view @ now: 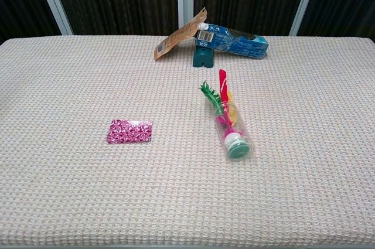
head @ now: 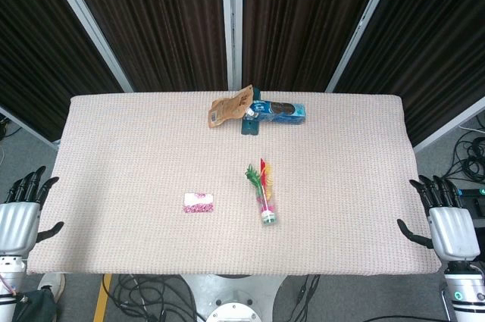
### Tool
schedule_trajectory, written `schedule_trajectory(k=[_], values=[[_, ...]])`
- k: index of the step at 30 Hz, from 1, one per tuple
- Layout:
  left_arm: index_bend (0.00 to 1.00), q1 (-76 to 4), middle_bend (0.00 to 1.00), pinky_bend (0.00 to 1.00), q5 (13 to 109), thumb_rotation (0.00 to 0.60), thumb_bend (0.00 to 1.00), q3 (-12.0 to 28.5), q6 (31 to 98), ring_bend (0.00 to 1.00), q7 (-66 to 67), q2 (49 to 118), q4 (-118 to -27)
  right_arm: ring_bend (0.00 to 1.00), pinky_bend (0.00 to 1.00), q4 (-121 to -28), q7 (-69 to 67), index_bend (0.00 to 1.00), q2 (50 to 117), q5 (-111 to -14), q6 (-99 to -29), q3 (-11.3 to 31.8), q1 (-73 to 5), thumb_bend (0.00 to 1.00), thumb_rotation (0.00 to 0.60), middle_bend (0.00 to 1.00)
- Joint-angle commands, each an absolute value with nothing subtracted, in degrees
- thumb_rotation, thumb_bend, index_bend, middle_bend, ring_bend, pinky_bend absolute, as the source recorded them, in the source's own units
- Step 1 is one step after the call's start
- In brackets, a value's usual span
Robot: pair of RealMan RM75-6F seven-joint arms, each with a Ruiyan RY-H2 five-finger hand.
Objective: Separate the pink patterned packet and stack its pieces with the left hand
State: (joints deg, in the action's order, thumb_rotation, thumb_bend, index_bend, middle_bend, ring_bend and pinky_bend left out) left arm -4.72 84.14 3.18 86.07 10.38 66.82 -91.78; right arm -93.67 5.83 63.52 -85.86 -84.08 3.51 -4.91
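The desk (head: 114,148), under a woven beige cover, carries everything out in the open. Both arms hang off its front corners, presumably parked before starting: the left robot hand (head: 23,212) and right robot hand (head: 443,216) each hold nothing, fingers spread. A blue package (view: 234,39) and brown pouch (view: 179,38) lean together at the back. A clear tube of feathers (view: 229,123) lies right of centre. The pink patterned packet (view: 130,131) lies flat, left of centre toward the front, small, rectangular, swirled pink-and-white, within the left arm's side.

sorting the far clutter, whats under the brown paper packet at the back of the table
The brown paper packet leans over the white-capped end of the blue packet, with a dark teal clip just below them. Whatever lies beneath the brown packet's covered part cannot be seen.
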Motion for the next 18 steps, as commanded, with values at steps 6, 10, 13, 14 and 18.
schedule_trajectory(k=[6,10,13,14,18], values=[[0.22,-4.74,0.14,0.15,84.43,0.600,0.11,3.03,86.07,0.10,10.01,66.70,-91.80,0.00,0.00,-93.90,5.87,0.13,63.15,-86.31,-84.62,3.54,-4.81,0.20,0.419,0.08],[0.22,-4.70,0.14,0.15,85.07,0.600,0.11,2.82,86.34,0.10,9.50,66.63,-91.77,0.00,0.00,-94.02,5.55,0.13,62.72,-86.69,-85.50,3.52,-4.42,0.20,0.414,0.08],[0.22,-4.84,0.14,0.15,85.55,0.600,0.11,2.67,86.20,0.10,8.85,66.43,-91.70,0.00,0.00,-93.95,5.09,0.13,62.58,-86.77,-86.07,3.54,-4.10,0.20,0.419,0.08],[0.22,-4.94,0.14,0.15,85.75,0.600,0.11,2.64,86.14,0.10,8.64,66.35,-91.63,0.00,0.00,-93.90,4.98,0.13,62.55,-86.79,-86.18,3.55,-4.04,0.20,0.423,0.08],[0.22,-5.92,0.14,0.15,87.48,0.600,0.11,2.56,85.62,0.10,7.44,65.86,-91.16,0.00,0.00,-93.82,4.75,0.13,62.37,-86.95,-86.36,3.72,-4.08,0.20,0.428,0.08]])
